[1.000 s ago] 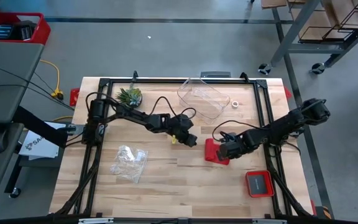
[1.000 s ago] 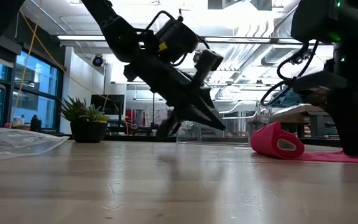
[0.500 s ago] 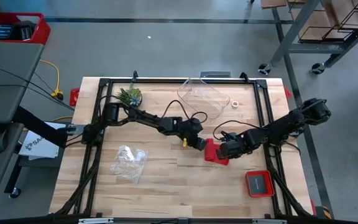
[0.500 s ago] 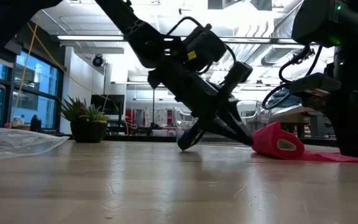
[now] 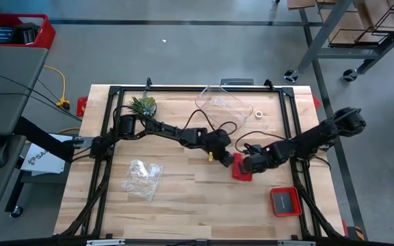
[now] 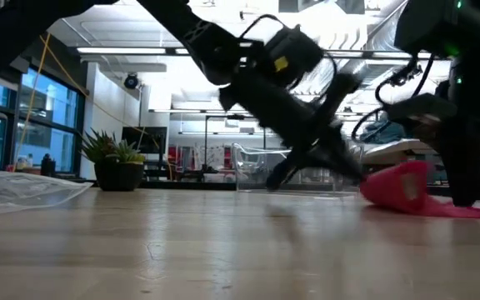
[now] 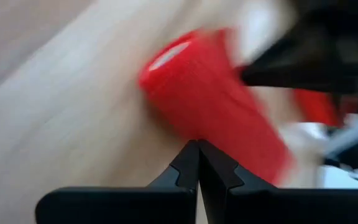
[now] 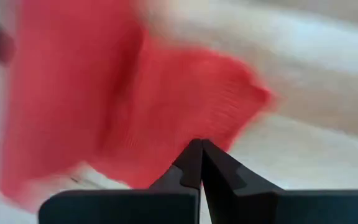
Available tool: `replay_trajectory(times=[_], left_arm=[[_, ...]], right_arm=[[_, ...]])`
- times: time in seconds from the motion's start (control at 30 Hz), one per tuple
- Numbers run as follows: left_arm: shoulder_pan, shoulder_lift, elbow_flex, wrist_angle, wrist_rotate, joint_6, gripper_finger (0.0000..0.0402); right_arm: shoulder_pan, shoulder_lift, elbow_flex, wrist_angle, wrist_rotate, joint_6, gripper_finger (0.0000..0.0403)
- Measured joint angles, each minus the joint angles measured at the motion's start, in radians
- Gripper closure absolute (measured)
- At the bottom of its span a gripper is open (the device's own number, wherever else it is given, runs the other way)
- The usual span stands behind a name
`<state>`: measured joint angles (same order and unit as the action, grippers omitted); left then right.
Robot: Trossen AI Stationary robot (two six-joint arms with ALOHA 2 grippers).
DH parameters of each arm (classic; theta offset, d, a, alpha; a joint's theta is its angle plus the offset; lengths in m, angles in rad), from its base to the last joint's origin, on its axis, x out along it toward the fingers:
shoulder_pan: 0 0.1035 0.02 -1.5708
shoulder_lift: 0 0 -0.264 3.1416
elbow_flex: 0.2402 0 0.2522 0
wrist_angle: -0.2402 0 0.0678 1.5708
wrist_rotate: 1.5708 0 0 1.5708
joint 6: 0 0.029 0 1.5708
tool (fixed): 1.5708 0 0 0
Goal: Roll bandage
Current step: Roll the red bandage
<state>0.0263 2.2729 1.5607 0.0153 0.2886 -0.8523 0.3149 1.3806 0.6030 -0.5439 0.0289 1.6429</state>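
Note:
The bright red bandage is partly rolled: a short roll (image 5: 240, 167) lies on its side on the table right of centre, and a flat tail (image 6: 465, 210) runs from it along the wood. My left gripper (image 5: 226, 160) is shut, its tip at the roll's left side. My right gripper (image 5: 250, 166) is shut just right of the roll, over the flat tail. In the low view the roll (image 6: 398, 185) sits tilted. My left gripper touches the roll's curved side (image 7: 194, 127) with its shut fingertips. The fingers slant down from the table's left. The roll lies on the table. My right gripper's shut fingertips stand on the flat tail (image 8: 194, 124), near its edge, coming from above. The tail lies flat on the wood.
A clear plastic tub (image 5: 223, 108), a small potted plant (image 5: 142, 104) and a white tape ring (image 5: 258, 114) stand at the far side. A crumpled clear bag (image 5: 142, 178) lies at the near left. A small red tray (image 5: 286, 201) sits at the near right.
My left gripper has gone toward the table's right edge, reaching the roll. The roll has shifted a little toward the right gripper and tipped. The flat tail has stayed on the table.

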Motion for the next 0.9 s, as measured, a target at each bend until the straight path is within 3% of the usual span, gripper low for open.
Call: replay_trajectory(times=[0.13, 0.37, 0.47, 0.7, 0.9], left_arm=[[-0.007, -0.002, 0.048, 0.122, 0.058, 0.053, 0.0402], [0.006, -0.002, 0.106, 0.147, 0.121, 0.104, 0.0402], [0.024, -0.002, 0.114, 0.137, 0.171, 0.105, 0.0402], [0.061, -0.002, 0.116, -0.024, 0.207, 0.171, 0.0402], [0.092, -0.002, 0.115, -0.132, 0.276, 0.28, 0.0401]], right_arm=[[-0.001, -0.093, 0.044, -0.105, 0.055, 0.0, 0.0403], [0.017, -0.248, 0.123, -0.359, 0.138, 0.002, 0.0403], [0.023, -0.291, 0.136, -0.392, 0.143, 0.002, 0.0403], [0.021, -0.255, 0.135, -0.404, 0.124, 0.004, 0.0403], [-0.024, -0.181, 0.134, -0.305, 0.099, -0.098, 0.0403]])
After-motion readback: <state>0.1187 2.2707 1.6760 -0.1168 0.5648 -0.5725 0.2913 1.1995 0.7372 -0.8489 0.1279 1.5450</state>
